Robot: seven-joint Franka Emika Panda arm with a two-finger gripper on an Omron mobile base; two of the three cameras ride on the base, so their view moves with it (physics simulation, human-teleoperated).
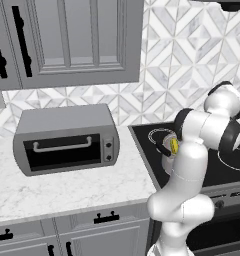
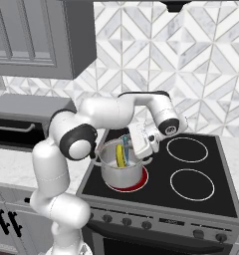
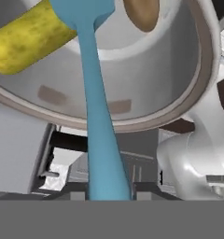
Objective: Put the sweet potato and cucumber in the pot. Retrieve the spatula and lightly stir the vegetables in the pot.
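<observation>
I see my gripper (image 3: 109, 193) clamped on the spatula (image 3: 97, 107) handle at the bottom of the hand view. Its head dips into the pot (image 2: 120, 172) (centre of the right base view), between the cucumber (image 3: 27, 39), upper left, and the sweet potato (image 3: 141, 14).

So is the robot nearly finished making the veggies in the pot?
Nearly! The cucumber and the sweet potato are already inside the pot, so that part looks done. The spatula has been fetched too: the fingers are shut on its handle and its head reaches down between the two vegetables. What is left is the gentle stirring; one picture cannot show how much is done.
</observation>
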